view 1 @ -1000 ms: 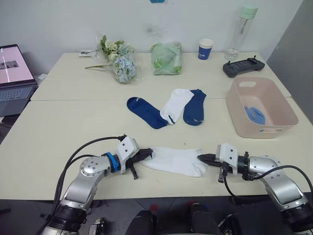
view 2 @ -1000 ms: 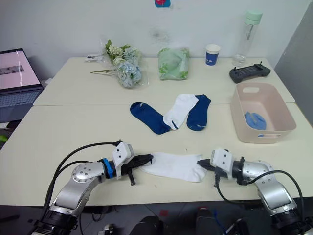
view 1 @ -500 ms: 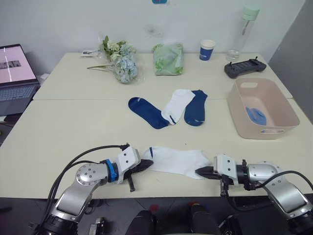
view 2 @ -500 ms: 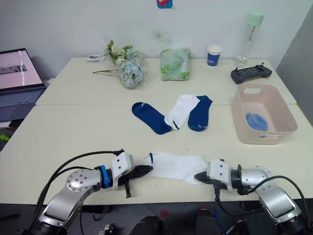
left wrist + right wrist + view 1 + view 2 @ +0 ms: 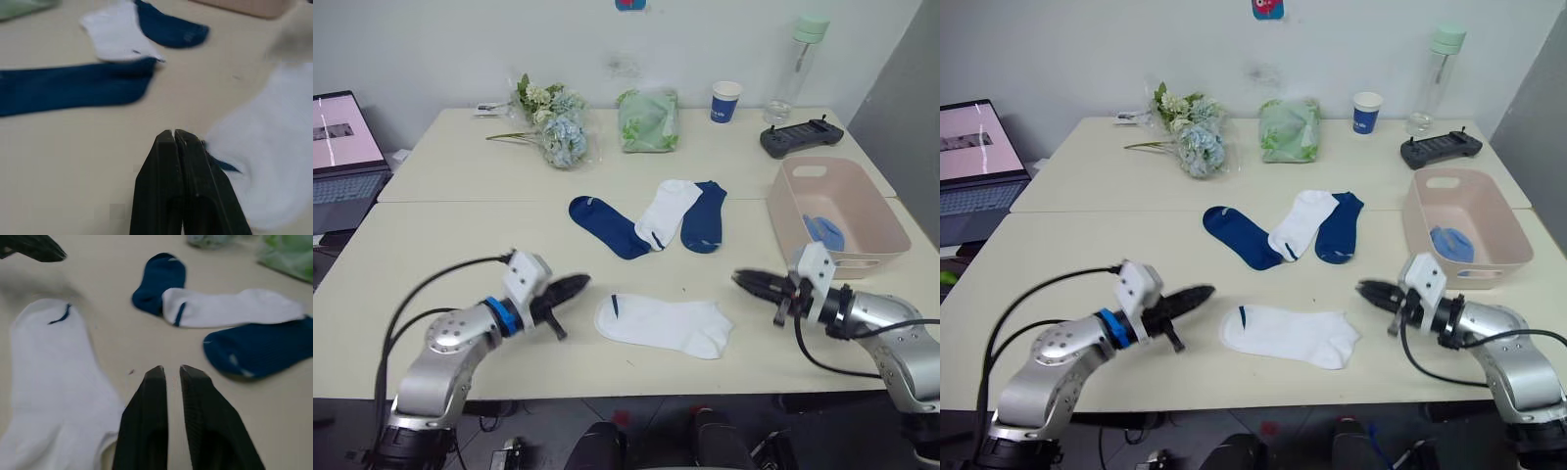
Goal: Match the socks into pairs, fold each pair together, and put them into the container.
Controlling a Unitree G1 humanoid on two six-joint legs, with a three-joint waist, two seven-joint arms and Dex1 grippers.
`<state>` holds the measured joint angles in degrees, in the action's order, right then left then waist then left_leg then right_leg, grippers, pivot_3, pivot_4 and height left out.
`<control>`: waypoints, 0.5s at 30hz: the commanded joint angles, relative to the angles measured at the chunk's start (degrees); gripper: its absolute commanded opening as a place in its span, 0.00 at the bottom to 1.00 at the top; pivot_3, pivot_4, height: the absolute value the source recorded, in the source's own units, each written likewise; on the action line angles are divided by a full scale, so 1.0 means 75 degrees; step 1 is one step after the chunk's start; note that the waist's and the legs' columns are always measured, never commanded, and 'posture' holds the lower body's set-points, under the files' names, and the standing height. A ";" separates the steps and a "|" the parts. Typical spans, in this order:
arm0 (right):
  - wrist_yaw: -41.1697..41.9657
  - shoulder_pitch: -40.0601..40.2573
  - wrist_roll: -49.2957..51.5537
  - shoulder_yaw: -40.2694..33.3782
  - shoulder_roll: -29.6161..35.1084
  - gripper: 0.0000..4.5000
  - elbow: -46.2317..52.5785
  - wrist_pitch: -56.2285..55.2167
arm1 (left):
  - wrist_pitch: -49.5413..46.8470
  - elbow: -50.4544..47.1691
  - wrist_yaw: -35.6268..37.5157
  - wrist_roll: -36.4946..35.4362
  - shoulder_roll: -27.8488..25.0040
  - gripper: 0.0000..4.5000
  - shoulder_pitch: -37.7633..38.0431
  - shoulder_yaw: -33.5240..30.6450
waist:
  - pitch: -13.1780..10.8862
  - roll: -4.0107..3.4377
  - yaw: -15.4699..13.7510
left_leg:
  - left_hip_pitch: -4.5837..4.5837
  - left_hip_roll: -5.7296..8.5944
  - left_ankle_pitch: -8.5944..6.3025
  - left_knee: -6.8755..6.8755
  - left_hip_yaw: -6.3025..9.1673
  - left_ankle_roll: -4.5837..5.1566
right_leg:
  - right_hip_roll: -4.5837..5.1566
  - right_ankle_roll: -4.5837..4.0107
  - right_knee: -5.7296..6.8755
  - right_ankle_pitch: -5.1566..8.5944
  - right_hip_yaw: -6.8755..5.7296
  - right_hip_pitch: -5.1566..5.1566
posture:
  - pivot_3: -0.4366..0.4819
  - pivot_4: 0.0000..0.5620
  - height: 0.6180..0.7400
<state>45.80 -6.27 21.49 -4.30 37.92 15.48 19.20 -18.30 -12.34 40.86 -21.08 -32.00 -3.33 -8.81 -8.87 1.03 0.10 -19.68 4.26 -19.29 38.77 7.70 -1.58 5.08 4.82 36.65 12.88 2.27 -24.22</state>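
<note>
My left hand (image 5: 579,284) hangs just off the toe end of the near white sock (image 5: 664,324), its two fingers pressed together on nothing. My right hand (image 5: 742,280) sits off the cuff end of that same sock, a little farther back and apart from it, fingers almost closed with only a thin slit between them, also empty. Neither touches the sock; it lies flat on the worktop (image 5: 450,245) between the two hands, stretched out lengthwise, toe with its dark mark toward my left. I judge it lies spread like that so its mate can be laid over it squarely before folding.

The mate, the far white sock (image 5: 666,210), is farther out near the middle of the worktop, lying between the two navy socks (image 5: 607,225): its toe end overlaps the left navy one and its right edge touches the right navy one. That cluster needs untangling, and I read the white one as the next to lift, since it rests on top and would come away without dragging the others much.

The container (image 5: 886,218) stands at the right edge, just beyond my right hand, with a light blue pair (image 5: 823,232) already bundled inside. So one pair looks done and two remain.

Both hands are empty and close to the near sock, so either could reach out for the far white one; the right seems better placed.
</note>
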 commanded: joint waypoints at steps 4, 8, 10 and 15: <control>-0.0923 -0.0148 -0.0768 0.0194 -0.0793 0.69 -0.0590 -0.0575 | 0.0618 0.0472 -0.0719 0.0374 0.0425 0.55 0.0262 -0.0300 | -0.0002 -0.0002 0.0003 | -0.0014 0.0001 -0.0001 0.0004 -0.0003 -0.0002 | 0.0004 0.0000 0.0003 -0.0001 0.0009 -0.0018 | 0.48 0.27 1.00; -0.0926 -0.0071 -0.0866 0.0210 -0.0853 0.96 -0.0699 -0.0690 | 0.0643 0.0328 -0.0762 0.0389 0.0477 0.81 0.0456 -0.0267 | -0.0002 -0.0002 0.0005 | -0.0012 0.0000 -0.0001 0.0004 -0.0003 -0.0001 | 0.0005 0.0000 0.0004 -0.0001 0.0009 -0.0016 | 0.48 0.27 1.00; -0.0983 -0.0119 -0.1011 0.0219 -0.0836 1.00 -0.0808 -0.0780 | 0.0695 0.0339 -0.0713 0.0434 0.0423 0.95 0.0517 -0.0245 | -0.0002 -0.0002 0.0006 | -0.0012 0.0001 -0.0002 0.0004 -0.0003 -0.0001 | 0.0004 0.0000 0.0004 -0.0001 0.0009 -0.0016 | 0.48 0.27 1.00; -0.0926 -0.0486 -0.1226 0.0379 -0.0777 1.00 -0.0973 -0.0735 | 0.0666 0.0309 -0.0618 0.0411 0.0273 0.99 0.0463 -0.0335 | -0.0003 -0.0004 0.0023 | -0.0011 0.0004 -0.0002 0.0004 -0.0006 -0.0001 | 0.0002 -0.0001 0.0007 -0.0001 0.0009 -0.0017 | 0.48 0.27 1.00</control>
<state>38.68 -8.79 12.44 -1.34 31.46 7.13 14.41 -14.31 -8.03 35.88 -17.69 -29.13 0.57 -10.42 -8.89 1.00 0.27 -19.76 4.29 -19.30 38.80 7.66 -1.58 5.10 4.81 36.72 12.87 2.34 -24.34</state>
